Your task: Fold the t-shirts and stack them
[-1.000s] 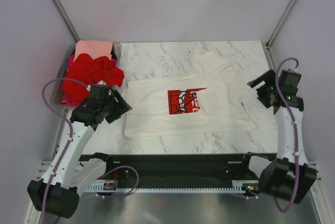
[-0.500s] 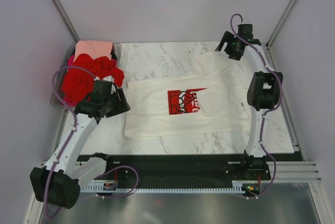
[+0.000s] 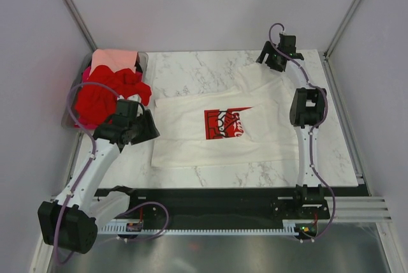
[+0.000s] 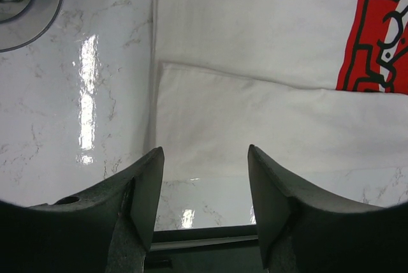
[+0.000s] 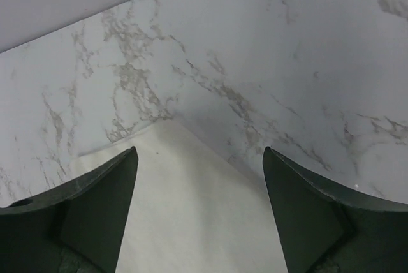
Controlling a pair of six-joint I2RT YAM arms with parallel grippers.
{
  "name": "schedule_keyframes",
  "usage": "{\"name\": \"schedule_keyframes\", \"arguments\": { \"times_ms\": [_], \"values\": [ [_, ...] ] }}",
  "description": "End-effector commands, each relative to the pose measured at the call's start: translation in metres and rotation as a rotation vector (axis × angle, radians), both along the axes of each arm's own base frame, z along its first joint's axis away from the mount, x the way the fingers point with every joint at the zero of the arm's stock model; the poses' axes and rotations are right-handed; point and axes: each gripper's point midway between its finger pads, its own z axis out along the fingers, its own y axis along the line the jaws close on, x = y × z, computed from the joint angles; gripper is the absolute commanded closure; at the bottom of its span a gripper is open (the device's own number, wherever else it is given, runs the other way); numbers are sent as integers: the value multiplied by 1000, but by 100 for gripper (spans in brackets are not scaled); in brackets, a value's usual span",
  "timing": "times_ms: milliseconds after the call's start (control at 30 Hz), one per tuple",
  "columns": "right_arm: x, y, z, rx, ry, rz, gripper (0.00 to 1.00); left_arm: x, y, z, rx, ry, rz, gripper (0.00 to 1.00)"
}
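In the clear plastic bin at left, bright red cloth t-shirts and a salmon-pink one are lying heaped. The left gripper is hovering, jaws wide, over the near-left edge of the cream-white t-shirt with a red square print, spread on the white marble table. The right gripper is gaping wide above its far sleeve corner.
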Motion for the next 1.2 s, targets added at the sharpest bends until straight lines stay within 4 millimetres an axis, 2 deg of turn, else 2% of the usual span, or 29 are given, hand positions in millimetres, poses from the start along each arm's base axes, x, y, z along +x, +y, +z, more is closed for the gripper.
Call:
{"name": "schedule_keyframes", "arguments": {
  "times_ms": [0,133,167,233,267,367,433,467,500,533,567,600,667,700,733,767,800,833,900,933,1000,1033,1067,1100,1167],
  "values": [
    [-1,38,-17,-12,-4,82,14,6,-1,0,20,-26,-33,38],
    [-6,45,-29,-9,15,97,28,7,-1,-1,12,-16,-16,39],
    [-6,43,-31,-14,21,85,41,9,2,-3,28,-13,7,39],
    [-7,40,-33,-23,29,66,58,17,-2,-5,1,-15,26,39],
    [-6,37,-34,-28,32,50,72,22,-4,-12,-3,9,34,39],
    [-7,37,-32,-13,38,27,92,51,0,-12,-4,10,123,41],
    [-7,39,-22,1,28,25,97,81,5,-18,-5,50,186,47],
    [-9,40,-19,5,29,25,99,94,6,-21,-7,63,202,50],
    [-9,39,-14,8,24,22,100,117,6,-23,-11,68,217,53],
    [-9,41,4,11,0,23,100,131,9,-26,-15,71,236,54],
    [-11,42,7,19,-1,23,100,144,11,-25,-9,61,250,54],
    [-12,42,27,28,-25,23,100,168,10,-28,-10,63,256,54],
    [-19,43,32,38,-21,24,100,189,9,-29,-15,58,256,55],
    [-21,44,37,50,-21,17,100,208,7,-21,-20,30,255,55],
    [-24,46,50,63,-34,21,100,215,7,-37,-5,61,253,55],
    [-29,47,48,72,-21,27,100,221,8,-43,9,69,258,56],
    [-32,49,58,87,-27,27,100,230,9,-41,18,60,261,57],
    [-35,51,60,96,-22,29,100,233,12,-57,39,90,268,57],
    [-42,52,59,105,-8,39,100,237,14,-62,48,99,277,56],
    [-45,54,70,108,-20,41,100,237,15,-66,51,109,280,54],
    [-53,51,68,102,-4,37,100,235,15,-75,54,129,283,52],
    [-55,50,80,101,-22,33,100,234,13,-78,49,137,282,51],
    [-60,49,77,104,-8,26,100,234,14,-80,50,143,285,51],
    [-63,51,87,111,-21,29,100,231,14,-83,51,152,287,51],
    [-67,52,91,124,-22,33,100,227,15,-87,51,164,297,50]
  ]
}}
